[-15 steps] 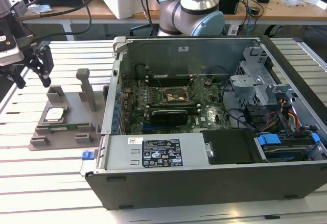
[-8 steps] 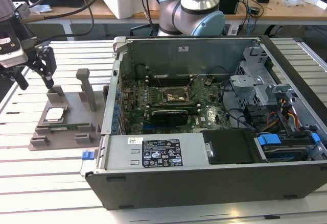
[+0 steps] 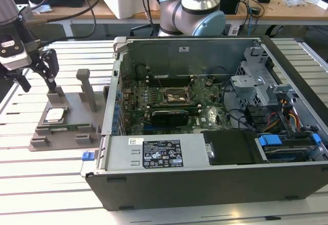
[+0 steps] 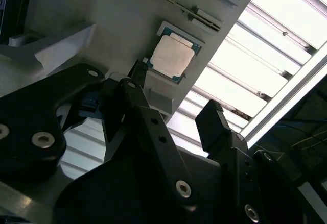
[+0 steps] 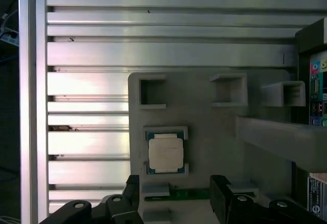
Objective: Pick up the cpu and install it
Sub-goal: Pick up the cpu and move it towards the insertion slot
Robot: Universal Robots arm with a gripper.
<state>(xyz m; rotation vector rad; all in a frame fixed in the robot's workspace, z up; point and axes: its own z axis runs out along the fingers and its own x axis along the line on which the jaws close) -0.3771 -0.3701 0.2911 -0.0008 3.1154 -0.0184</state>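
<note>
Jaws apart, nothing between them. My gripper (image 3: 38, 85) hangs above the grey holder tray (image 3: 77, 113), over the end of it farthest from the open computer case (image 3: 205, 158). The cpu (image 3: 54, 115) lies flat in its square pocket on that tray, metal top up, untouched; both wrist views show it seated inside the pocket's raised lip (image 5: 165, 151). A green memory stick (image 5: 189, 194) sits in a slot of the same tray, just beside the cpu's pocket. Step in hand, as I judge it: the approach for the pick, with no grasp made. In the first wrist view my fingertips (image 5: 134, 184) stand on either side of the pocket's line but above it, and the chip looks nearer one finger than the other, so I am not centred. The grasp calls for squaring the jaws to two opposite edges of the chip and reaching its thin rim without nudging the pocket wall or the stick. The socket (image 3: 171, 98) on the board inside the case stands well apart from the tray.
</note>
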